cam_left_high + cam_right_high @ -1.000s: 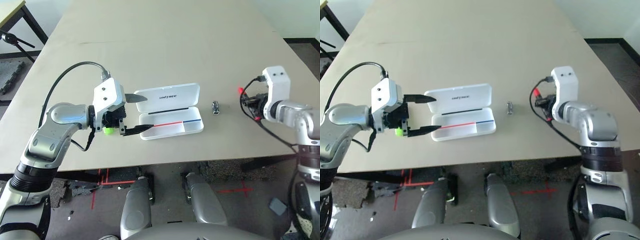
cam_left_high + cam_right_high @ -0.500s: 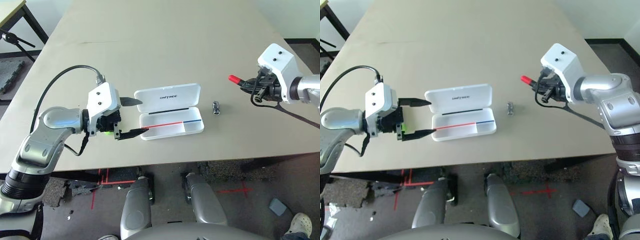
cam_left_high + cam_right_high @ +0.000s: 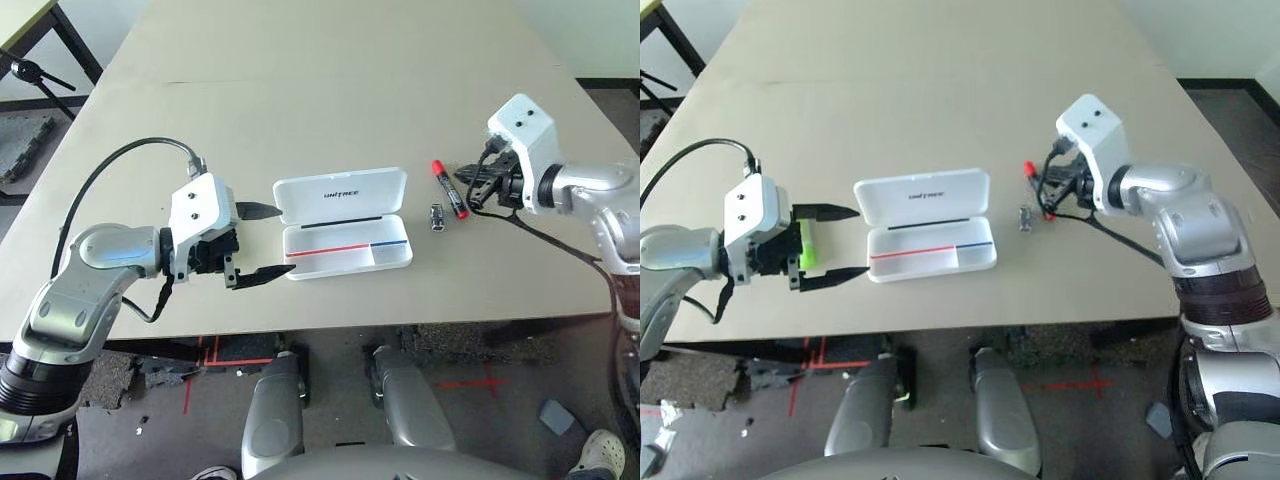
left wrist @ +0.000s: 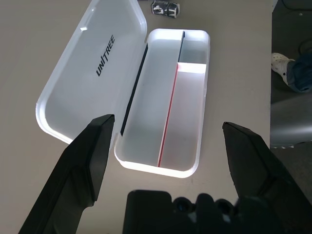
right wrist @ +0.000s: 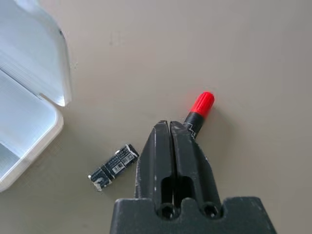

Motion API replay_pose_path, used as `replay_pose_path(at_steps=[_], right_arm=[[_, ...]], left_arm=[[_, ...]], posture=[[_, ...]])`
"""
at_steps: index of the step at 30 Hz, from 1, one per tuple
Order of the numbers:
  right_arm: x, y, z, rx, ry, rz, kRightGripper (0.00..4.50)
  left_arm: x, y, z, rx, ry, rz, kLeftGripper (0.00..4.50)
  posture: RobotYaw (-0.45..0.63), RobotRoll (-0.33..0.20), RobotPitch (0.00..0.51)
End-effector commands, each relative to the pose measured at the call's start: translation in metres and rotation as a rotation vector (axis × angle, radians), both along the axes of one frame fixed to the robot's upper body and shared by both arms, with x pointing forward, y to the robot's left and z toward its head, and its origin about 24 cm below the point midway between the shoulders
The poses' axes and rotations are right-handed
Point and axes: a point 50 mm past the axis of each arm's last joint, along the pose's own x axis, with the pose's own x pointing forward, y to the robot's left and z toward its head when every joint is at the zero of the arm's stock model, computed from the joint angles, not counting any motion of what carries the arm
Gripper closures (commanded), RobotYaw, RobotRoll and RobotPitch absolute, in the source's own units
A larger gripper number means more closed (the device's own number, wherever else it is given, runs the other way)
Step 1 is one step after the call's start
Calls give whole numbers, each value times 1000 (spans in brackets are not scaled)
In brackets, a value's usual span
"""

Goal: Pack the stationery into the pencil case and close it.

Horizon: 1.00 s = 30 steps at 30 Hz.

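My right gripper (image 5: 169,123) has its fingers pressed together on nothing, just over the marker (image 3: 452,190) lying on the table; my left gripper (image 4: 168,119) stands wide. I'd expect the marker to be light, stiff and apt to roll, so I'd pinch its black barrel mid-length, squarely across. It's round and slim, with a red cap. Just beside it lies the small dark-and-silver piece (image 3: 437,217); farther off, the white case (image 3: 340,206) sits open, and the lime-green highlighter (image 3: 807,245) lies by my left gripper.
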Motion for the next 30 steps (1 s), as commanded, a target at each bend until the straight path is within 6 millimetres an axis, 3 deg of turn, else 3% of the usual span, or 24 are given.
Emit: replay_pose_path(at_steps=[1,4,13,26,30], right_arm=[[0,-7,2,-23,-11,-37,4315],[2,-9,-2,-2,-8,-71,3506],[22,-16,-36,127,-15,-309,58],[41,-13,-71,177,151,-401,20],[40,-17,-69,165,167,-397,1003]], left_arm=[[-2,-1,3,4,-4,-10,0],[-2,-1,2,2,-1,-10,0],[-2,-6,0,-7,0,-16,0],[-4,-10,1,-11,-2,-19,0],[-5,-11,1,-12,-1,-16,0]], posture=[[-77,0,221],[-77,0,223],[-72,0,227],[-42,0,229],[-39,0,230]])
